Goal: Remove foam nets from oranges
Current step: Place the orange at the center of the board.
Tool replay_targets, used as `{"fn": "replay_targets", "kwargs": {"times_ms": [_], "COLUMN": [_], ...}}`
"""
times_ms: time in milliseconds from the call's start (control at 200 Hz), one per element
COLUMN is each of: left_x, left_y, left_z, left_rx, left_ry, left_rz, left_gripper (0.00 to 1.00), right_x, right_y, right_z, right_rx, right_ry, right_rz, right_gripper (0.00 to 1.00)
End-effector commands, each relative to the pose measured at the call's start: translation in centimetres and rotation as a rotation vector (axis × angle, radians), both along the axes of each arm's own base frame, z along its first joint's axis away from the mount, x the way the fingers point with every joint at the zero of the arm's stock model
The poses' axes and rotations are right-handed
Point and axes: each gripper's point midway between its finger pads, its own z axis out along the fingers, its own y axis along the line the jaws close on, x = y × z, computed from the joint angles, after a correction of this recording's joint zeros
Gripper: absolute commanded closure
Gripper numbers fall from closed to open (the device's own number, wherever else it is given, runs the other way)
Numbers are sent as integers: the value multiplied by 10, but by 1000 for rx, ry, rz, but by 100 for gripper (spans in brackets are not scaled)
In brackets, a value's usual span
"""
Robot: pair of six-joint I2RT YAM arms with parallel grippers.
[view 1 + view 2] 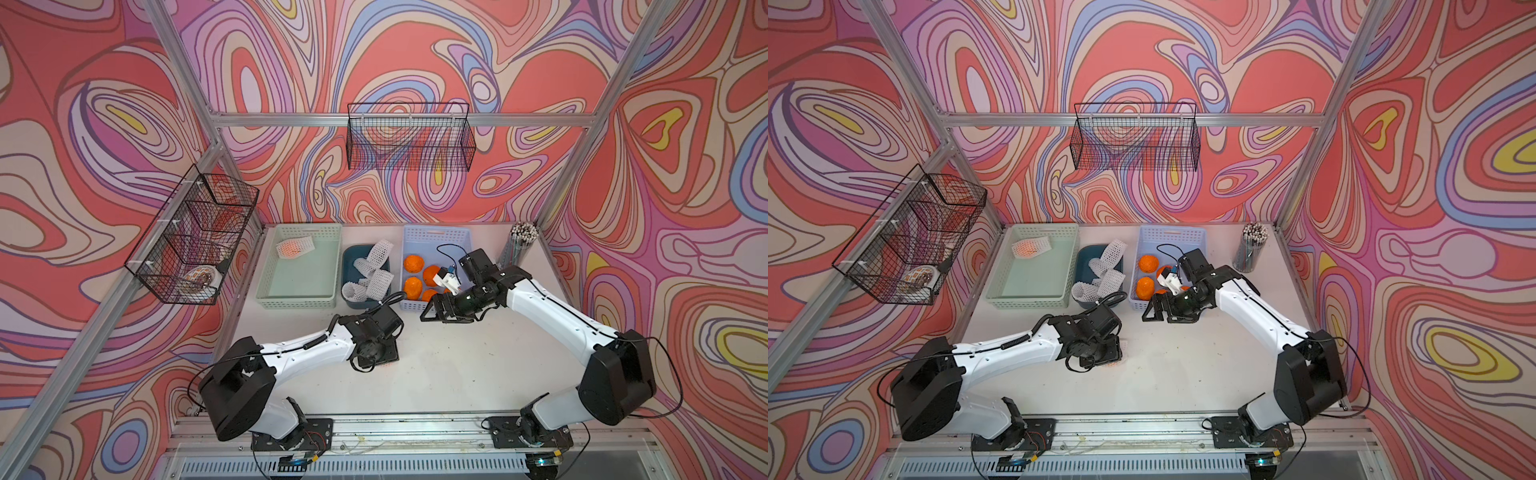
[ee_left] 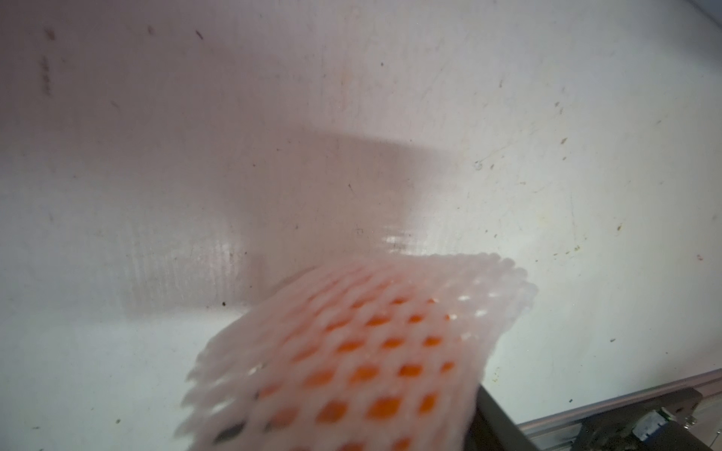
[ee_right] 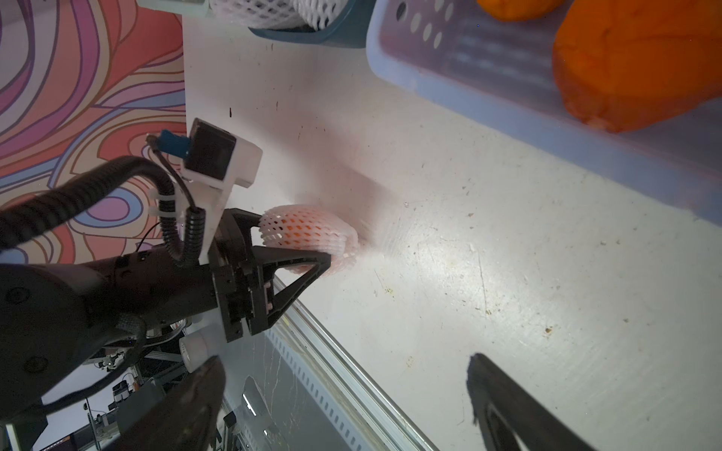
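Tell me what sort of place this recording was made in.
Probably a robot data-collection cell in a lab, not a home kitchen: an aluminium frame hung with swirl-printed wall panels encloses a white table, and the left arm and right arm are bolted to a rail at its front edge.

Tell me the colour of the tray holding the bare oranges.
The tray is pale lavender-blue, clearest in a top view.

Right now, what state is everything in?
Left gripper, opening around netted orange.
Right gripper, open, empty.
Tray orange, netted, in green tray.
Nets, empty, in teal bin.
Bare oranges, in blue basket.
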Motion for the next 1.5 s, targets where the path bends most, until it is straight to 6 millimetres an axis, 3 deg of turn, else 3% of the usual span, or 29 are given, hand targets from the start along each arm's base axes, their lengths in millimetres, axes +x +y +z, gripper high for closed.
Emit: {"fn": "replay_targets", "kwargs": {"times_ms": [0,230,376,826,951,1117,1132,1177,1497], "left_x": [0,4,5,-5,-10,0,-3,-3,11], "left_y": [-3,-1,2,60,59,35,38,38,33], "left_z": [1,20,39,84,71,65,54,46,31], "left_rx": [3,1,-67,-260,-305,-471,-465,-472,-542], "left_ry": [4,-30,-59,-170,-121,-152,-140,-137,-182], "left_rz": [-23,-17,16,242,237,244,251,266,312], "left_gripper": [32,18,4,5,7,11,11,12,12], "right_x": [-3,-7,-9,-18,-16,-15,-15,-16,-32], "right_y": [-1,0,4,25,28,29,29,30,49], "right_z": [3,-2,-6,-30,-37,-37,-37,-37,-52], "right_rx": [-1,8,44,229,233,228,227,227,183], "right_ry": [-27,-5,22,145,163,161,161,163,190], "right_rz": [-4,-3,-6,-42,-46,-40,-40,-36,16], "right_gripper": [2,2,2,2,4,4,4,4,8]}}
